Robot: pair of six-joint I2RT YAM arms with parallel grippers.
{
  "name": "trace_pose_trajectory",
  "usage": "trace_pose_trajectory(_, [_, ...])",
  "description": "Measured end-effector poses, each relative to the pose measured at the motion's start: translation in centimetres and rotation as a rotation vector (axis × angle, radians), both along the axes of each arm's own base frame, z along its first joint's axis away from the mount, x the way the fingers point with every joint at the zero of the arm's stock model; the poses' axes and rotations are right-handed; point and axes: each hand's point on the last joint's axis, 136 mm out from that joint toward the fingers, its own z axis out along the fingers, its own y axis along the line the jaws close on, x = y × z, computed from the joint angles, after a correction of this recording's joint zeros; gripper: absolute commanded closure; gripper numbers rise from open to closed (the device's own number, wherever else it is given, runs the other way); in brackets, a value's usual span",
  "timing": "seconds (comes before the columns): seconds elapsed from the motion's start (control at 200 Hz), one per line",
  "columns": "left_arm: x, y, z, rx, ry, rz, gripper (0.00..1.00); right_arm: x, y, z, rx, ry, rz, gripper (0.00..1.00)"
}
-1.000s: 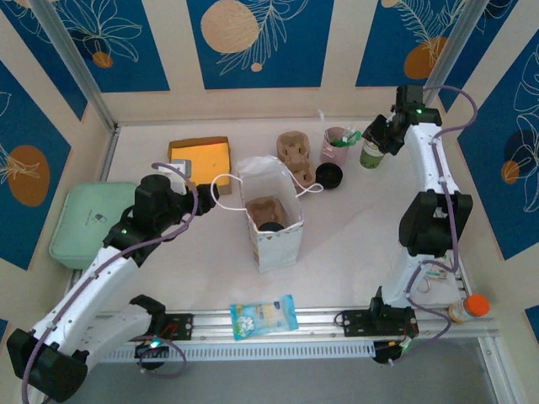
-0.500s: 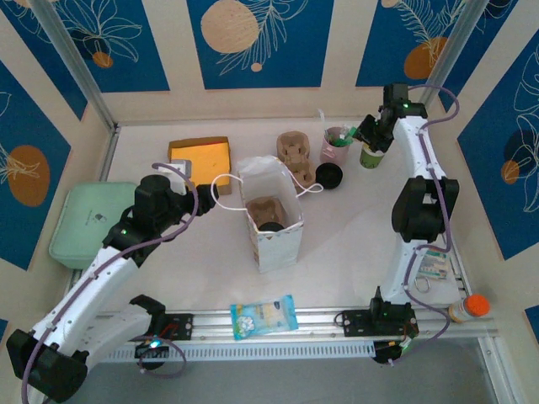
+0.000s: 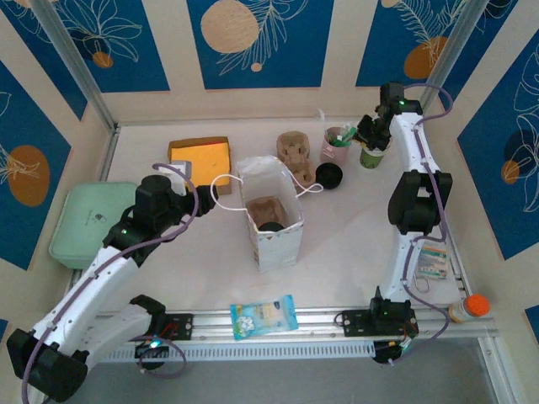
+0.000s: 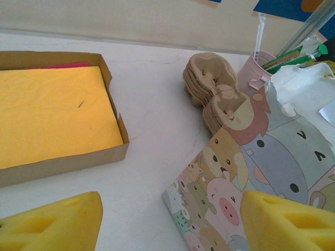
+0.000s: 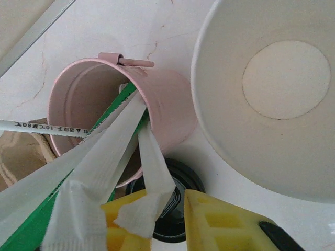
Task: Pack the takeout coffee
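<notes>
Two arms, two jobs. The left gripper point(image 4: 170, 214) hangs wide and empty just left of the cartoon paper bag point(image 3: 271, 220), likely ready to steady it. The coffee cup point(image 5: 272, 89) stands beyond the bag, to its right, upright with its mouth up and its long axis vertical. The right gripper point(image 5: 180, 209) is narrowed there, with a paper packet point(image 5: 141, 209) across one finger point(image 5: 118, 230). I cannot tell whether it grips.

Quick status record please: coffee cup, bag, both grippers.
paper cup: upright, empty, far right, beside pink cup
bag: upright, open, mid-table, cup carrier inside
left gripper: open, empty, beside bag
right gripper: right of pink cup, jaws nearly together, packet end at them; grip unclear
</notes>
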Motion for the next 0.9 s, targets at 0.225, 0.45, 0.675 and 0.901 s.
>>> trace_pose_trajectory(0.225, [0.1, 0.1, 0.2, 0.0, -0.004, 0.005, 0.3, -0.2, 0.5, 0.0, -0.038, 0.005, 0.018, 0.88])
trace_pose_trajectory(0.45, [0.1, 0.2, 0.2, 0.005, -0.003, 0.01, 0.3, -0.1, 1.1, 0.4, -0.074, -0.002, 0.04, 0.86])
trace_pose_trajectory(0.675, [-0.1, 0.3, -0.2, 0.026, 0.006, 0.004, 0.3, -0.4, 0.9, 0.6, -0.12, -0.003, 0.051, 0.67])
trace_pose_trajectory(0.901, [0.0, 0.3, -0.2, 0.026, 0.006, 0.004, 0.3, 0.0, 0.3, 2.0, -0.159, -0.037, 0.045, 0.65])
